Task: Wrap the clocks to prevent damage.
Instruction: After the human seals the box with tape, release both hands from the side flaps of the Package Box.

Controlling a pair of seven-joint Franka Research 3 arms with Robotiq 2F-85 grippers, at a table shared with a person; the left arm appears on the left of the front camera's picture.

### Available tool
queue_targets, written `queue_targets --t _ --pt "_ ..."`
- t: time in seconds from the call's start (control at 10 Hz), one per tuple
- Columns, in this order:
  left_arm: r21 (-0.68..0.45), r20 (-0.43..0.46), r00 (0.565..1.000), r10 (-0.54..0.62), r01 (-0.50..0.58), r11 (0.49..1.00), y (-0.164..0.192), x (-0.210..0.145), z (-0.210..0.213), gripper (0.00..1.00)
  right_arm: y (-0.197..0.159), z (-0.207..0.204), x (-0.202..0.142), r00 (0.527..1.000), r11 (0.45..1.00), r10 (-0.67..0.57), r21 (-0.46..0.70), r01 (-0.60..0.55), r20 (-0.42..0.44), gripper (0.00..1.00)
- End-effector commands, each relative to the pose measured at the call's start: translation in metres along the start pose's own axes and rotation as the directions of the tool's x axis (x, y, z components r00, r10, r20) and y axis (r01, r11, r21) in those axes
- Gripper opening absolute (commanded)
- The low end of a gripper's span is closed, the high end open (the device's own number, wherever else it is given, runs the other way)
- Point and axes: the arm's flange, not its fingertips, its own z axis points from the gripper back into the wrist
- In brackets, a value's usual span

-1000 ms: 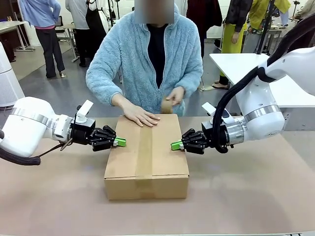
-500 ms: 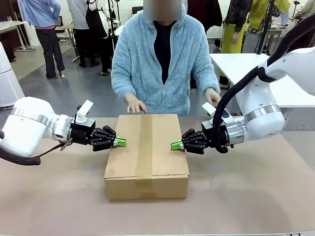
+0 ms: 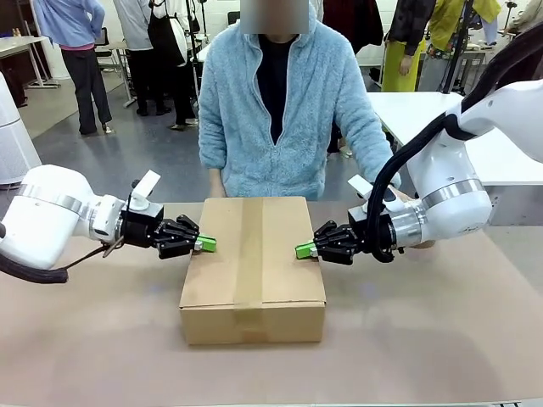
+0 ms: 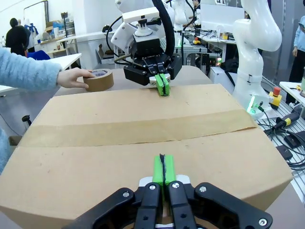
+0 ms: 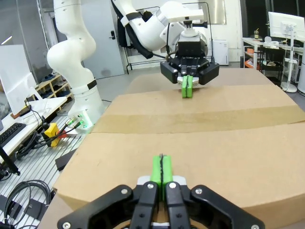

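The clocks are hidden from view. A shut brown cardboard box (image 3: 252,263) sits mid-table, a tape strip (image 3: 249,254) running down its lid. My left gripper (image 3: 208,244) is shut, its green pads against the box's top left edge. On the opposite edge my right gripper (image 3: 304,251) is shut too, pads touching. In the left wrist view my left gripper (image 4: 163,171) lies on the lid (image 4: 143,129), facing the right gripper (image 4: 162,85). The right wrist view has my right gripper (image 5: 161,171) facing the left gripper (image 5: 187,87). The person's hand (image 4: 71,78) rests on a brown tape roll (image 4: 100,79).
The person (image 3: 284,102) stands right behind the box at the table's far edge. A white table (image 3: 407,106) is at back right, with people walking behind. Bare brown tabletop (image 3: 424,339) surrounds the box in front and to both sides.
The person lifted a hand off the box lid, straightened up, and moved the tape roll away to the side. Both grippers and the box stayed put.
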Motion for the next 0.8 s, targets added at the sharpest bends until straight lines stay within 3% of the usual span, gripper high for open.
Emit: queue_targets --t 0.0,0.1,0.2,0.4,0.7 --pt "-0.054 -0.069 0.997 0.023 -0.027 0.998 -0.002 0.055 0.032 0.00 0.017 0.029 0.056 0.973 0.996 -0.005 0.087 0.026 -0.233 0.01" --pt "-0.053 -0.106 0.994 0.022 -0.027 0.998 -0.004 0.082 0.052 0.00 0.028 0.046 0.081 0.944 0.995 -0.036 0.076 0.065 -0.328 0.01" --pt "-0.044 -0.157 0.987 0.035 -0.042 0.998 -0.007 0.105 0.073 0.00 0.041 0.065 0.106 0.931 0.997 -0.044 0.038 0.062 -0.362 0.01" --pt "-0.020 -0.238 0.970 0.041 -0.047 0.999 -0.024 0.150 0.110 0.00 0.070 0.100 0.155 0.915 0.996 -0.054 -0.084 0.022 -0.400 0.01" --pt "0.049 -0.387 0.920 0.056 -0.040 0.998 -0.055 0.197 0.151 0.00 0.110 0.125 0.208 0.918 0.986 -0.043 -0.165 -0.024 -0.394 0.01"
